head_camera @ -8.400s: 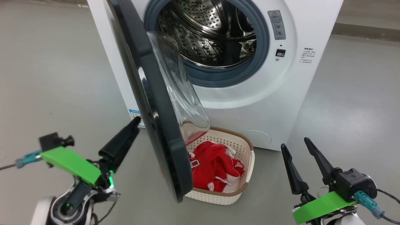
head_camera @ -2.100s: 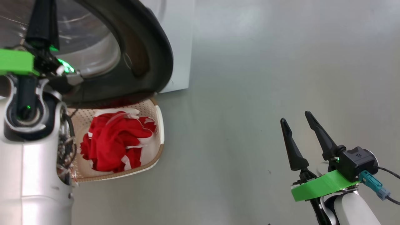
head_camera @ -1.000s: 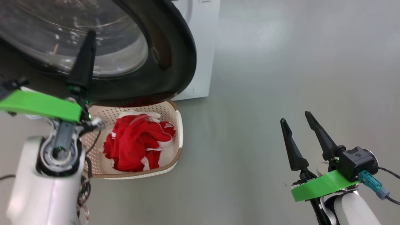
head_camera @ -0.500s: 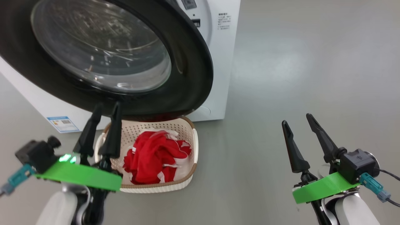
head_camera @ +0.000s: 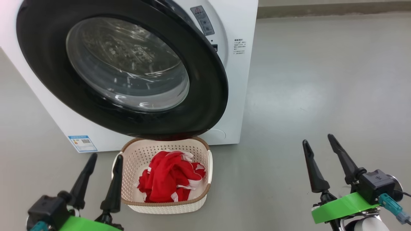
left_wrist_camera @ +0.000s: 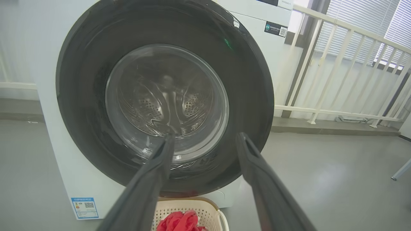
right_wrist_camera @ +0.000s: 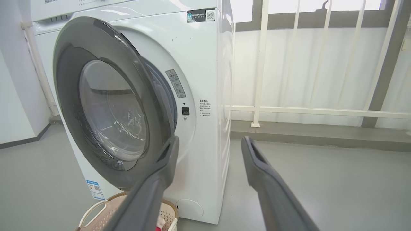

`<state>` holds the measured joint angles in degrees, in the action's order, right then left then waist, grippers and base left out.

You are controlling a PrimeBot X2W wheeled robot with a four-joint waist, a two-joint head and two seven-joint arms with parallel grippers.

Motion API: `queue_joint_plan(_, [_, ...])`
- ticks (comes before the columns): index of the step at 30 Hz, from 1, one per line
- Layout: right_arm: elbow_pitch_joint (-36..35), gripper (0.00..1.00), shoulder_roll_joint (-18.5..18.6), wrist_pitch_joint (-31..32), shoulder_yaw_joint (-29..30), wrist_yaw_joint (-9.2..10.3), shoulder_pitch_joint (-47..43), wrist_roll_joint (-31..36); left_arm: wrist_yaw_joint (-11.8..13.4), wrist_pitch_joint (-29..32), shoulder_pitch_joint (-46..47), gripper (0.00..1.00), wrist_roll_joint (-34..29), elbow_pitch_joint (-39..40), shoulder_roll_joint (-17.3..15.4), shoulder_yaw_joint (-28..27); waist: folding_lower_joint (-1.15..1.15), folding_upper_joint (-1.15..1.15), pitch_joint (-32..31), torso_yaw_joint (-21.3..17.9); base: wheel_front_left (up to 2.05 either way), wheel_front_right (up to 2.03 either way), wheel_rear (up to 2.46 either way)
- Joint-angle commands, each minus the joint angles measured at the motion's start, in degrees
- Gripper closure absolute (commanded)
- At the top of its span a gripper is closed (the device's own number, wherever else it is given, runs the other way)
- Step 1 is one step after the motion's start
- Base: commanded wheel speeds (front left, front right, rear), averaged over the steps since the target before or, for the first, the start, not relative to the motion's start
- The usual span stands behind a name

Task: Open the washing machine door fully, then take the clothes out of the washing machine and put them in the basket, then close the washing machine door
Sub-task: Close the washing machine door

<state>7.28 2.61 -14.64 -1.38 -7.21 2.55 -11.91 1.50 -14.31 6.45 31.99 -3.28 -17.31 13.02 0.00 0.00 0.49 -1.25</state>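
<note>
Our left fingers (head_camera: 115, 183) and right fingers (head_camera: 313, 166) stand spread, empty; the washing machine door (head_camera: 128, 64) looks ajar and, unlatched, could swing open over the basket (head_camera: 167, 203).

Glossy black door rim (head_camera: 205, 96), glass centre

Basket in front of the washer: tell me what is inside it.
Inside the basket lies a crumpled heap of red clothes with white trim. The heap hides the bottom beneath it, so anything under it cannot be seen.
</note>
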Motion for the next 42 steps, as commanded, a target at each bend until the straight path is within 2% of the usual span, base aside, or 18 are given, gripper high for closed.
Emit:
queue_joint_plan(1, [-1.8,0.0,0.3,-0.4,-0.7,-0.28,0.7,0.6,0.8,-0.7,0.1,0.0,-2.0,2.5,-1.5,-3.3,0.0,0.0,-0.8,0.3,0.0,0.0,0.0])
queue_joint_plan(12, [-2.4,0.0,0.3,-0.4,-0.5,-0.28,-2.4,0.6,1.2,-0.7,-7.7,0.0,-10.5,4.6,1.5,-6.4,0.0,0.0,-2.9,0.1,0.0,0.0,0.0])
queue_joint_plan(24, [-2.5,0.0,0.3,-0.4,-0.4,-0.28,-4.0,0.2,0.0,-0.7,-12.4,0.0,-13.8,5.8,4.3,-10.9,0.0,0.0,-4.3,-0.6,0.0,0.0,0.0])
queue_joint_plan(42, [-2.2,0.01,0.3,-0.4,-0.7,-0.28,-3.9,0.4,-1.8,-0.7,-12.9,0.0,-17.0,5.6,6.7,-12.3,0.0,0.0,-4.3,-0.2,0.0,0.0,0.0])
